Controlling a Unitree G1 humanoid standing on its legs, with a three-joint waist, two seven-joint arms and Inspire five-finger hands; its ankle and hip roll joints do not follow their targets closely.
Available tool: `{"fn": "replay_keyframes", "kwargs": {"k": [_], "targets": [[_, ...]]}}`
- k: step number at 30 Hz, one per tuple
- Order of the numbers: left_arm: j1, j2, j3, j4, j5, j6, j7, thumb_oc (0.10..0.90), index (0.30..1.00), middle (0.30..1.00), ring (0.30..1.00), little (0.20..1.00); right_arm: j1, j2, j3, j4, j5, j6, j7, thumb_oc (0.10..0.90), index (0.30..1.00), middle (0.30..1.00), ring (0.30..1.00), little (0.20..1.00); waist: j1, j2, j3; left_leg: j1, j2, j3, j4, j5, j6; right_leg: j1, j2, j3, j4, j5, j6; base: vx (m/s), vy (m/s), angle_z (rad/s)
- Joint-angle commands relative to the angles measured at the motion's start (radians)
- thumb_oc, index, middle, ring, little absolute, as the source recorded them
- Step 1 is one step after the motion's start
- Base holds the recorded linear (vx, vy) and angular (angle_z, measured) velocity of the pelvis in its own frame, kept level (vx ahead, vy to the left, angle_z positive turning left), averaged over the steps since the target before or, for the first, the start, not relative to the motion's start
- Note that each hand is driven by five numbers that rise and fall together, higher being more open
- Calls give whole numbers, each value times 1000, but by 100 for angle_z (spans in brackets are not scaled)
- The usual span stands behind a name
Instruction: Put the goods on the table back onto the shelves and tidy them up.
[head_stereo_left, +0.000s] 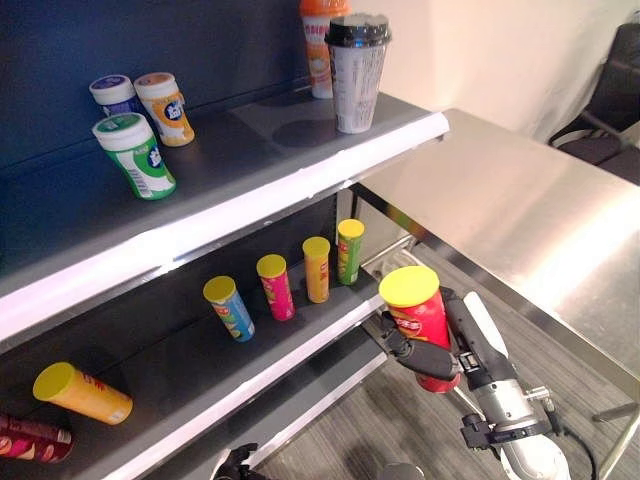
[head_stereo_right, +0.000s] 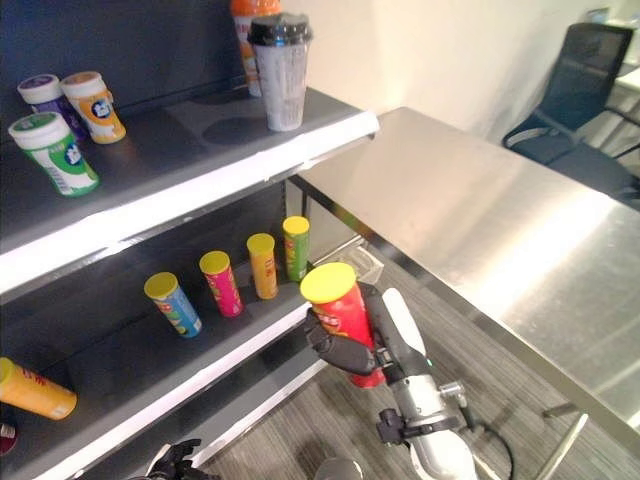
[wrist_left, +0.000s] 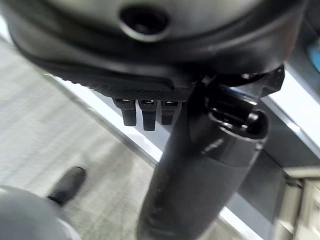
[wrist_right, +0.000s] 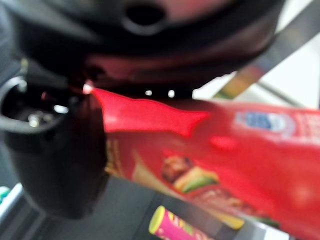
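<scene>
A red chip can (head_stereo_left: 420, 310) with a yellow lid is held upright in my right hand (head_stereo_left: 432, 357), fingers and thumb curled round its middle. It hangs in front of the right end of the lower shelf (head_stereo_left: 190, 375), just off the shelf's edge. The right wrist view has the red can (wrist_right: 225, 150) close against the palm. On that shelf stand a blue can (head_stereo_left: 230, 308), a pink can (head_stereo_left: 276, 287), an orange can (head_stereo_left: 317, 269) and a green can (head_stereo_left: 350, 250) in a row. My left hand (head_stereo_left: 235, 462) hangs low below the shelf, fingers (wrist_left: 142, 112) spread and holding nothing.
An orange can (head_stereo_left: 82, 393) and a dark red can (head_stereo_left: 35, 438) stand at the shelf's left. The upper shelf holds three gum tubs (head_stereo_left: 137, 155), a black-lidded cup (head_stereo_left: 357, 72) and an orange bottle (head_stereo_left: 318, 45). A steel table (head_stereo_left: 520, 200) stands at right, with a chair (head_stereo_left: 610, 110) behind.
</scene>
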Motion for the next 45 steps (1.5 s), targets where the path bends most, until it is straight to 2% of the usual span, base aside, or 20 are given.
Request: {"fn": "replay_keyframes", "kwargs": {"k": [1, 6, 10, 12, 15, 18, 19, 20, 23, 24, 27, 28, 30, 31, 34, 36, 37, 38, 40, 45], "targets": [[-108, 20, 87, -4, -23, -44, 6, 800, 900, 900, 900, 900, -118, 24, -11, -163, 40, -136, -41, 400, 300, 300, 300, 300, 10, -72, -19, -92, -62, -84, -78, -14, 28, 253, 45, 80, -253, 118, -13, -142, -27, -44], [-72, 3, 106, -5, -45, -35, -10, 800, 900, 900, 900, 900, -155, -13, 49, -126, 73, -128, -10, 400, 300, 300, 300, 300, 37, -59, 13, -183, -57, -125, -78, 57, 18, 242, 84, 103, -389, 124, -33, -186, 28, -12], [-69, -5, 159, 21, -104, -25, -13, 800, 900, 900, 900, 900, -226, -47, 96, -92, 63, -142, -26, 400, 300, 300, 300, 300, 57, -56, 56, -231, -51, -273, -73, 79, 5, 203, 62, 121, -389, 145, -33, -230, 99, -8], [-68, -9, 189, 20, -122, -22, 5, 800, 900, 900, 900, 900, -271, -53, 113, -43, 55, -129, -24, 400, 300, 300, 300, 300, 36, -60, 47, -161, 4, -210, -31, 29, 8, 159, 6, 82, -389, 193, -18, -205, 224, 10], [-72, -14, 165, 19, -86, -16, -5, 800, 900, 900, 900, 900, -276, -86, 96, -39, 41, -106, 4, 400, 300, 300, 300, 300, -13, -34, 26, -30, 99, -104, -20, -2, -1, 136, -50, 33, -381, 208, -8, 2, 331, 51], [-81, -21, 153, 13, -50, -3, -5, 800, 900, 900, 900, 900, -277, -112, 85, -35, 25, -93, 12, 400, 300, 300, 300, 300, -52, 5, 14, 66, 205, -75, 6, 58, -23, 120, -96, -3, -330, 202, -5, 13, 364, 82], [-81, -23, 154, 12, -48, -1, -4, 800, 900, 900, 900, 900, -277, -115, 85, -35, 24, -93, 11, 400, 300, 300, 300, 300, -56, 8, 21, 64, 213, -72, 6, 72, -23, 118, -91, -10, -322, 205, -11, -35, 657, 72], [-91, -34, 129, 5, -14, 5, -13, 800, 900, 900, 900, 900, -245, -118, 48, -30, 6, -86, 3, 400, 300, 300, 300, 300, -86, 39, 11, 121, 288, -91, 11, 157, -53, 97, -133, -13, -307, 213, 7, -68, 456, 56], [-98, -39, 96, -7, 12, 7, -23, 800, 900, 900, 900, 900, -199, -97, 26, -37, 16, -84, 2, 400, 300, 300, 300, 300, -101, 50, 10, 126, 311, -154, 11, 168, -71, 81, -165, 0, -300, 227, 23, -16, 508, 79], [-99, -40, 80, -11, 23, 7, -30, 800, 900, 900, 900, 900, -184, -81, 20, -43, 26, -82, -1, 400, 300, 300, 300, 300, -103, 51, 11, 100, 306, -199, 37, 155, -76, 82, -184, 6, -303, 241, 30, 22, 516, 92], [-116, -53, 41, 9, 63, -2, -23, 800, 900, 900, 900, 900, -159, -35, 30, -31, 28, -105, -21, 400, 300, 300, 300, 300, -117, 46, -7, 145, 228, -152, -78, -16, -97, 69, -239, 14, -343, 316, 59, -46, 545, 45], [-132, -48, 18, -7, 64, -13, -18, 800, 900, 900, 900, 900, -167, -2, 19, -18, -7, -99, -49, 400, 300, 300, 300, 300, -122, 34, 7, 102, 159, -152, -78, -85, -97, 19, -283, 36, -384, 432, 72, -208, 661, 45], [-142, -35, 28, -2, 55, -13, -1, 800, 900, 900, 900, 900, -150, 51, 10, -10, -8, -94, -65, 400, 300, 300, 300, 300, -114, 22, 15, 76, 108, -156, -78, -120, -82, -36, -288, 60, -389, 461, 73, -168, 496, -5], [-137, -25, 35, -1, 46, -16, 3, 800, 900, 900, 900, 900, -137, 61, 2, -12, -5, -97, -66, 400, 300, 300, 300, 300, -117, 12, 20, 65, 92, -162, -78, -125, -76, -56, -289, 80, -389, 530, 78, -128, 342, -10], [-133, -15, 57, 8, 25, -24, 8, 800, 900, 900, 900, 900, -116, 54, -12, -18, -3, -107, -70, 400, 300, 300, 300, 300, -129, 15, 36, 30, 59, -170, -78, -122, -43, -34, -198, 99, -371, 420, 50, -76, 372, -15], [-112, -18, 55, 18, 34, -27, 5, 800, 900, 900, 900, 900, -70, 37, -15, -27, 11, -120, -47, 400, 300, 300, 300, 300, -119, 21, 25, 13, 11, -161, -78, -126, -20, 18, -86, 93, -301, 283, 22, -16, 502, -11], [-103, -19, 52, 27, 42, -29, 5, 800, 900, 900, 900, 900, -48, 28, -8, -27, 18, -122, -38, 400, 300, 300, 300, 300, -111, 18, 14, 5, 3, -155, -78, -126, -23, 45, -89, 66, -324, 279, 27, 22, 411, -27], [-92, -20, 72, 42, 21, -22, 5, 800, 900, 900, 900, 900, -53, 25, 1, -15, 33, -121, -28, 400, 300, 300, 300, 300, -103, 15, 9, -10, -6, -179, -78, -129, -26, 28, -75, 133, -357, 311, 26, 14, 156, -29], [-95, -19, 86, 42, 5, -24, 6, 800, 900, 900, 900, 900, -67, 26, 15, -12, 38, -116, -21, 400, 300, 300, 300, 300, -102, 17, 11, -22, -7, -189, -78, -121, -22, -2, -67, 156, -353, 329, 29, 9, 77, -5], [-42, -3, 87, 45, 46, -39, 11, 800, 900, 900, 900, 900, -162, 82, 161, 75, 99, -113, 8, 400, 300, 300, 300, 300, -35, 12, 25, -57, -7, -212, -78, -112, -29, 22, -85, 84, -389, 348, 42, -16, 45, 16]]}}
